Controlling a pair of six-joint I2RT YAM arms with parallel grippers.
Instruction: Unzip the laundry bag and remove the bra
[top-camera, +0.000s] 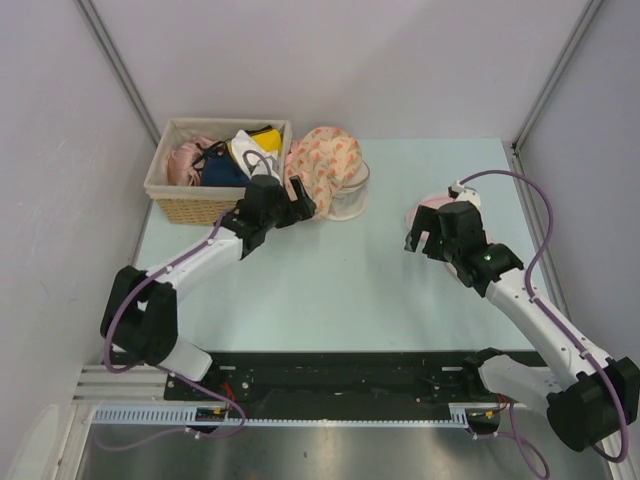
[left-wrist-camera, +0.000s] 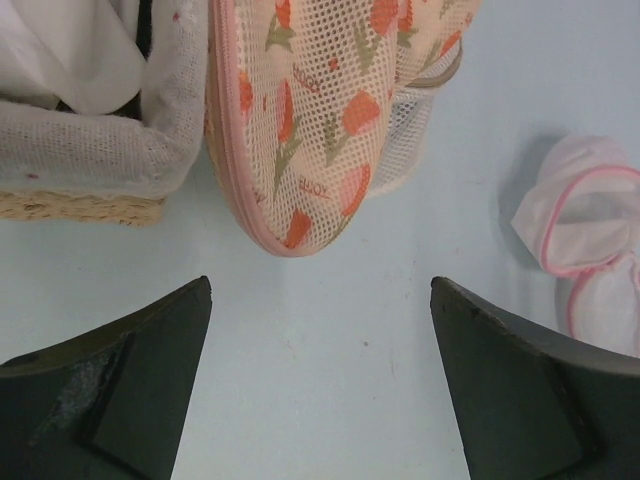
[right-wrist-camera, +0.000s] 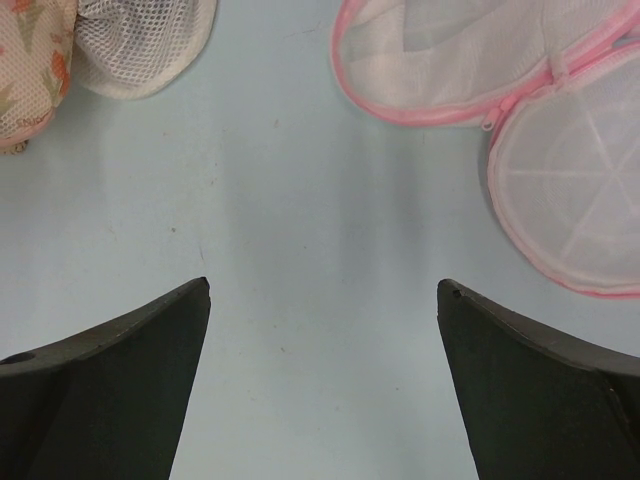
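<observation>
The laundry bag (top-camera: 322, 160) is a cream-peach mesh pouch with red flower prints and a pink zipper edge. It leans at the back of the table between the basket and a small white mesh bag. In the left wrist view its rounded lower end (left-wrist-camera: 310, 110) sits just ahead of my left gripper (left-wrist-camera: 320, 282), which is open and empty over bare table. From above, the left gripper (top-camera: 303, 203) is right at the pouch's near edge. My right gripper (top-camera: 425, 235) is open and empty too (right-wrist-camera: 323, 283); the pouch shows only at that view's far left corner (right-wrist-camera: 25, 70). The bra is hidden.
A wicker basket (top-camera: 175, 200) of pink, navy and yellow-white garments stands at the back left, its lined wall (left-wrist-camera: 80, 160) beside the pouch. A small cylindrical white mesh bag (top-camera: 350, 190) stands right of the pouch. A round white mesh bag with pink rim (right-wrist-camera: 560, 190) lies just ahead of the right gripper.
</observation>
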